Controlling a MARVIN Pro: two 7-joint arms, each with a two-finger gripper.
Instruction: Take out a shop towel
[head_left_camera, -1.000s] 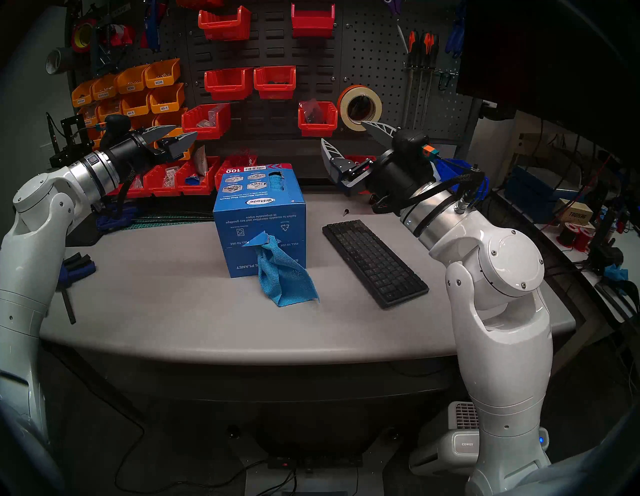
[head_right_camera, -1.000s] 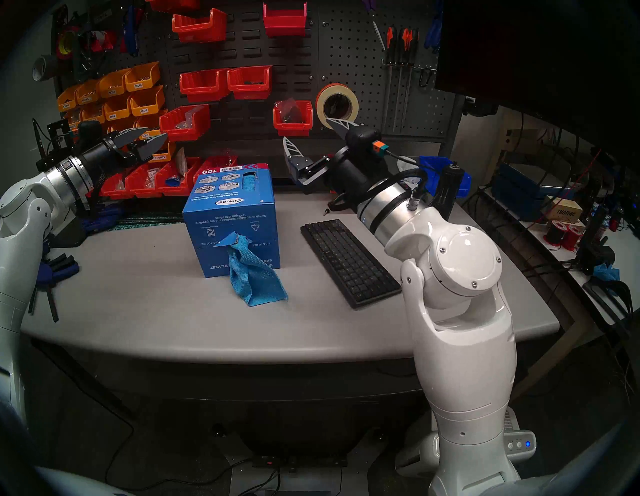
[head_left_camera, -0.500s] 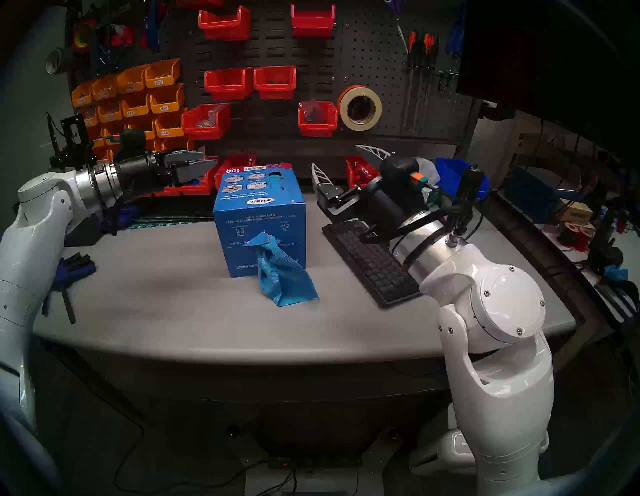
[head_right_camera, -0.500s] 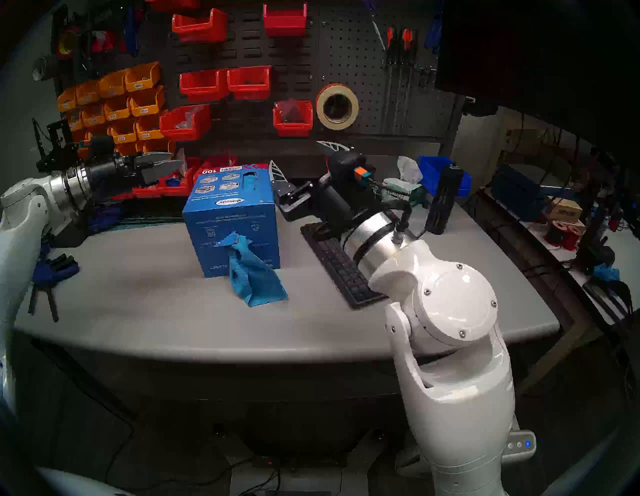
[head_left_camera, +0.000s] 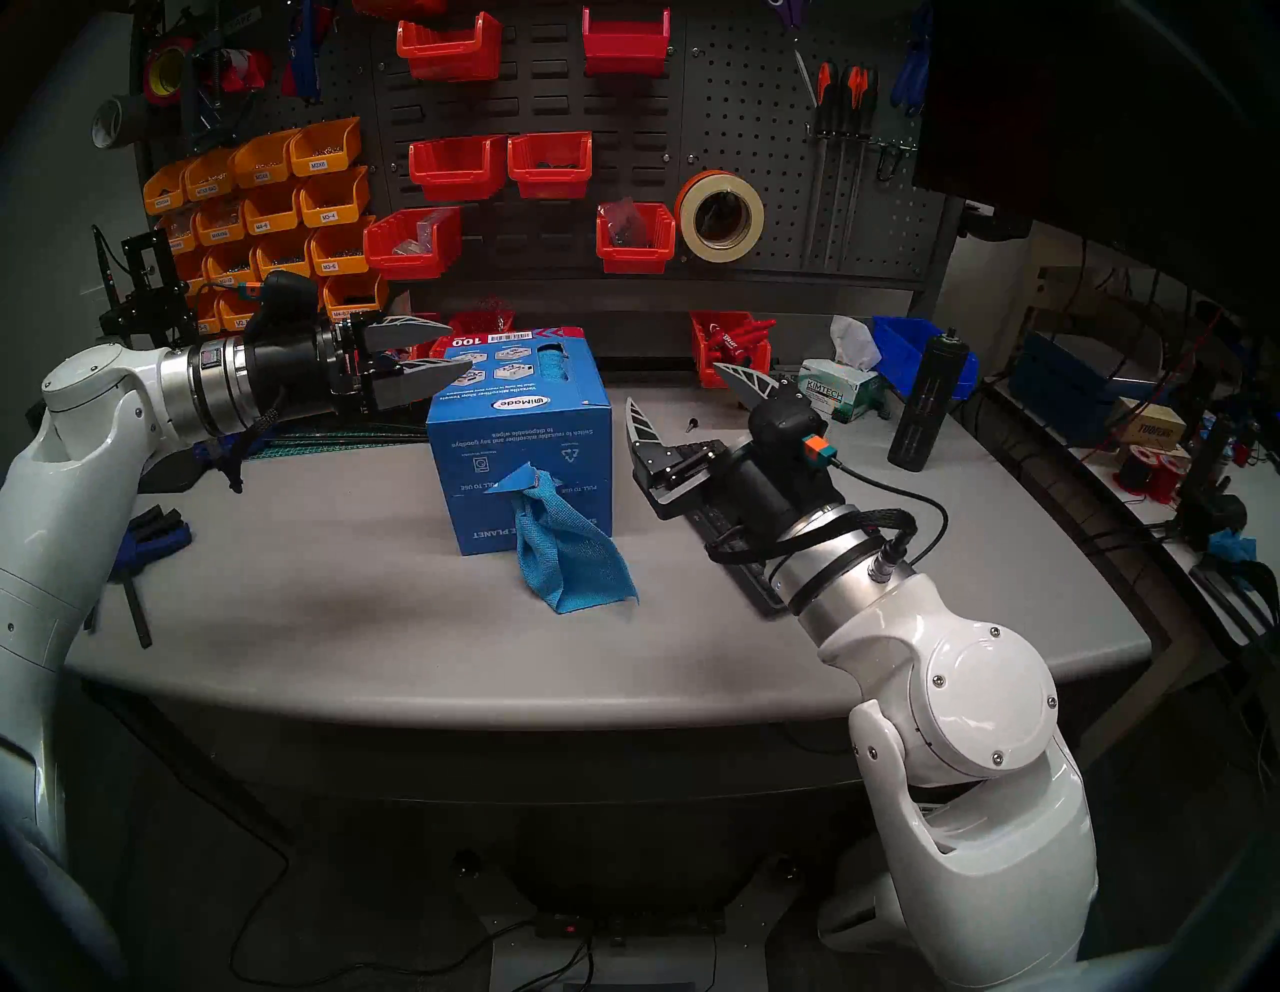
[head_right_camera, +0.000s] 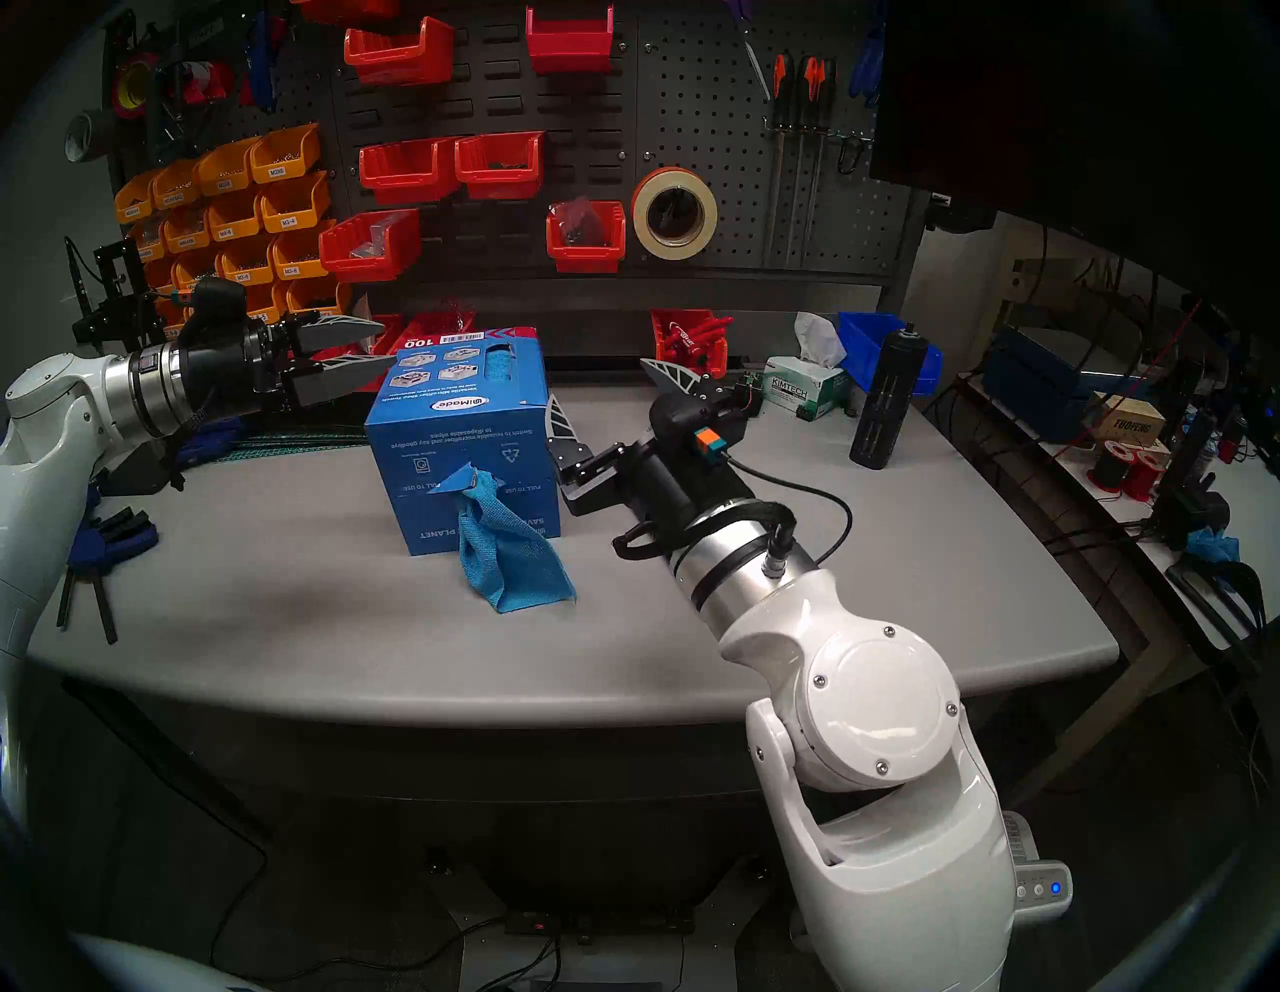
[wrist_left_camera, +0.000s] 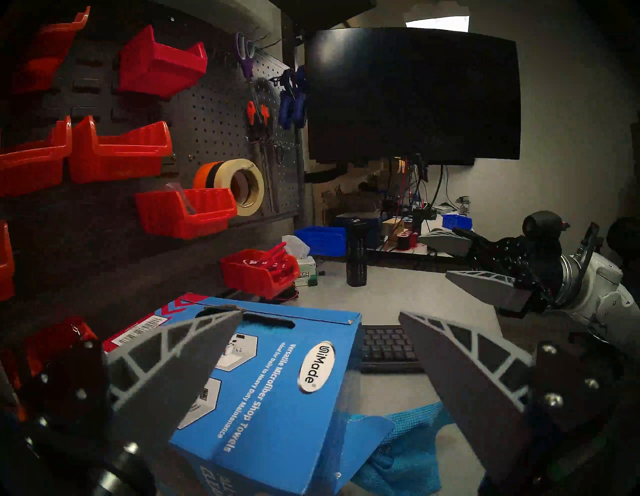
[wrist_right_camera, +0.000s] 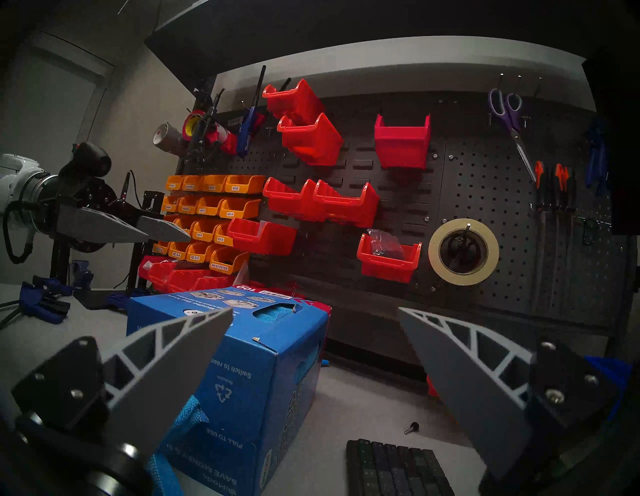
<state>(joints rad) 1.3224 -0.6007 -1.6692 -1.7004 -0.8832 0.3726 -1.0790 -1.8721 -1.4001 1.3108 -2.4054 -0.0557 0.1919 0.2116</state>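
The floppy bright blue microfibre shop towel (head_left_camera: 568, 554) hangs out of the slot in the near face of the blue printed cardboard box (head_left_camera: 519, 422), its lower end crumpled on the grey tabletop (head_left_camera: 346, 623); part of it is still tucked inside.

The left pincer (head_left_camera: 429, 353) is released and empty, level at the box's upper left edge. The right pincer (head_left_camera: 686, 398) is also released and empty, just right of the box, above the far end of the black keyboard (head_left_camera: 762, 582).

To do this well, I judge the left pincer should press on the box's top or left side to pin it. The right should drop to the towel's free end, clench the bunched cloth near the slot rather than the thin corner, then pull toward the near edge in line with the slot, so the light box neither tips nor slides.
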